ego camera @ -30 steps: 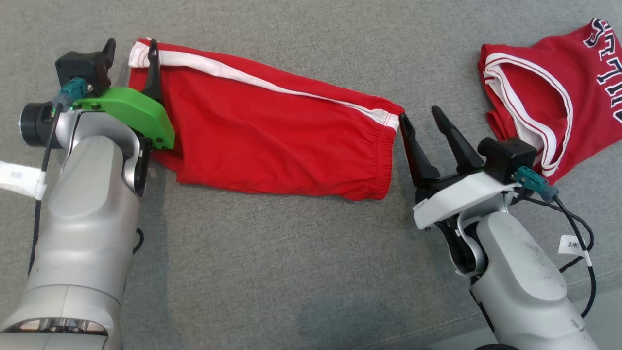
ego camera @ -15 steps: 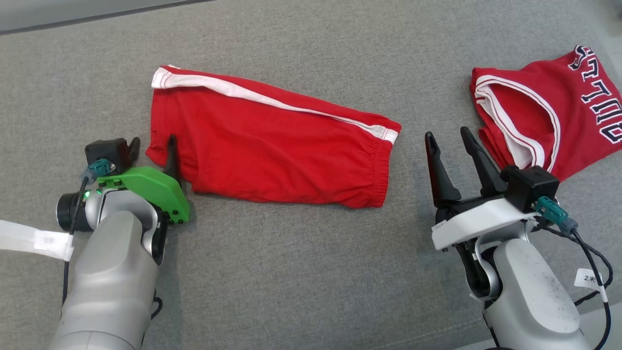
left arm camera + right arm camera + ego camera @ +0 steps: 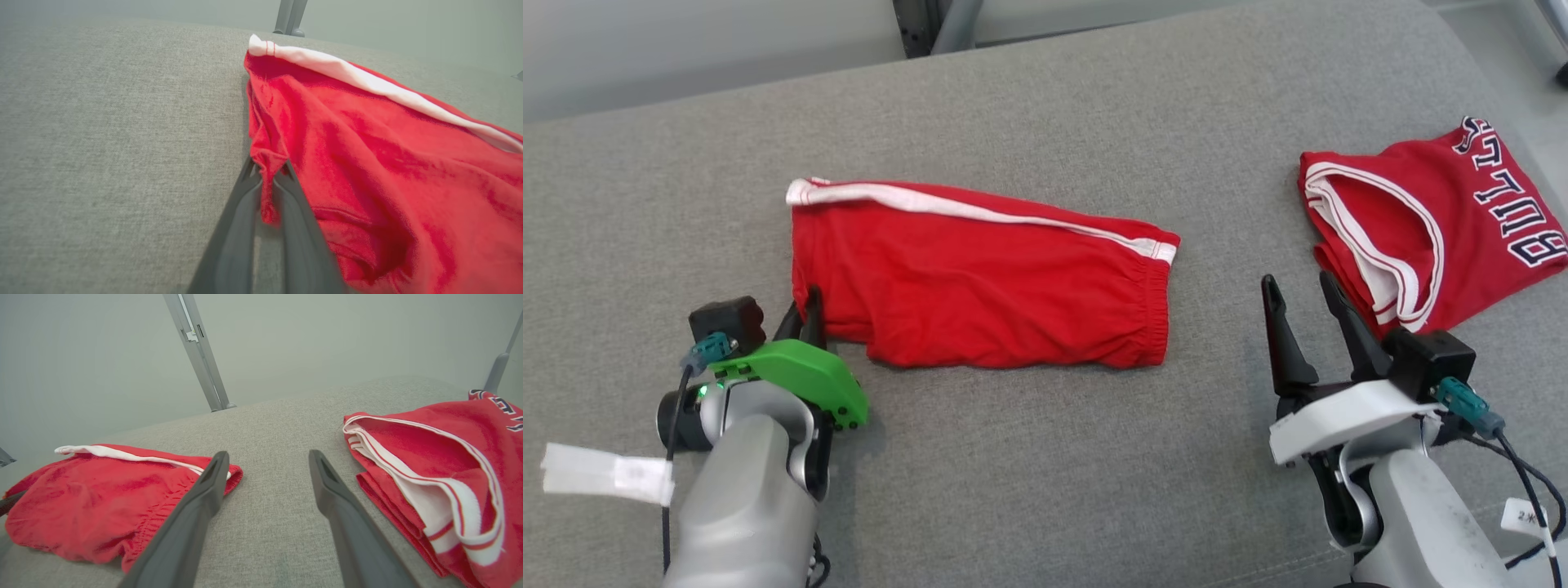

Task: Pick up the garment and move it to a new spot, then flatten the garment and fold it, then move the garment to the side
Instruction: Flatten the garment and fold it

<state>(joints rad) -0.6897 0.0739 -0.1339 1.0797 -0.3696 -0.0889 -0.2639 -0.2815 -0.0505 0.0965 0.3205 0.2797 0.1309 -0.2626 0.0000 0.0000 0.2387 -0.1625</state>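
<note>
At lower left, the left end effector point(image 3: 805, 314) pinched a corner of the red white-striped fabric shorts point(image 3: 980, 286); the right end effector point(image 3: 1297, 280) gaped wide, empty.

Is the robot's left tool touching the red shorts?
Touching. The left wrist view shows the left tool closed on a corner of the red shorts, with the cloth squeezed in its grip.

Left pincer point(image 3: 803, 304) pinched shut, right pincer point(image 3: 1297, 279) spread wide apart.
</note>
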